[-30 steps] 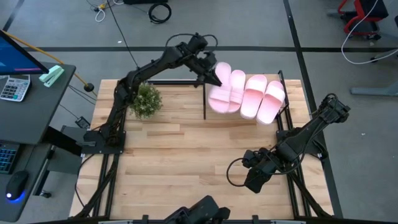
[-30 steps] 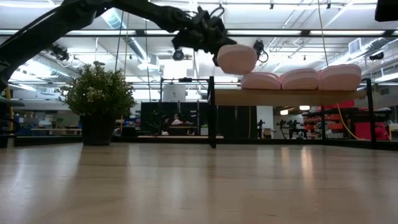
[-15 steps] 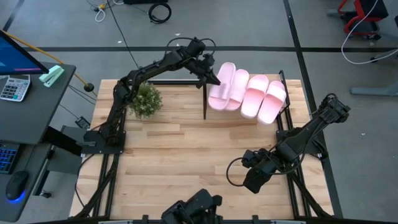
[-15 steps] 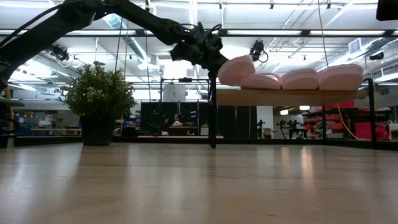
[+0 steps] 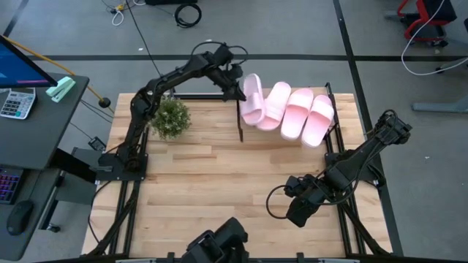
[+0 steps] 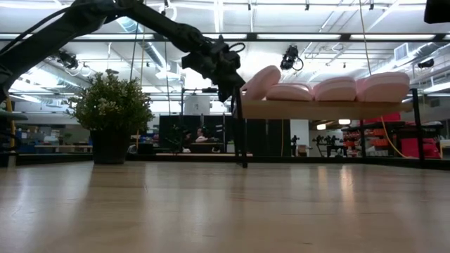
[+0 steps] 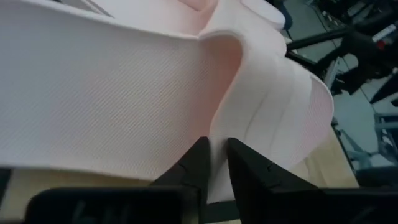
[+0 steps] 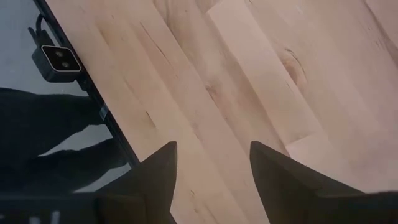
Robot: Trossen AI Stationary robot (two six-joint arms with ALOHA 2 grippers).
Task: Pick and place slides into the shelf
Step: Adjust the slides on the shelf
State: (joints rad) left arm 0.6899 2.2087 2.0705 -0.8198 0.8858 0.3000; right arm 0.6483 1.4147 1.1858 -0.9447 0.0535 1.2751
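Four pale pink slides are at the shelf (image 6: 316, 109), a light-wood board on thin black uprights (image 5: 240, 123) at the table's far right. Three slides (image 5: 296, 113) lie side by side on the board. The fourth, leftmost slide (image 5: 252, 98) is tilted at the board's left end (image 6: 261, 81). My left gripper (image 5: 238, 86) is beside it, shut on it. My right gripper (image 5: 296, 212) hovers open over the table's near right part, with only bare planks showing past its fingers (image 8: 211, 174). My left gripper pinches a thin edge of the leftmost slide (image 7: 214, 146) between its two fingers (image 7: 193, 168), on the slide's left side. It comes from the table's left, slanting down. The slide is tilted: its left part is down at the shelf's left end, and its right part is raised against the neighbouring slide (image 6: 292, 92).
A small potted plant (image 5: 171, 117) stands on the table's far left, under my left arm. The wide plank tabletop (image 5: 219, 183) in the middle and near part is bare. A desk with a calculator (image 5: 16, 102) stands beyond the table's left edge.
My left gripper has come down and moved slightly toward the table's left, tipping as it went. The slide it holds, earlier lifted clear and level above the shelf's left end, has dropped and tipped; its left part is now down at the board's left end beside the other slides.
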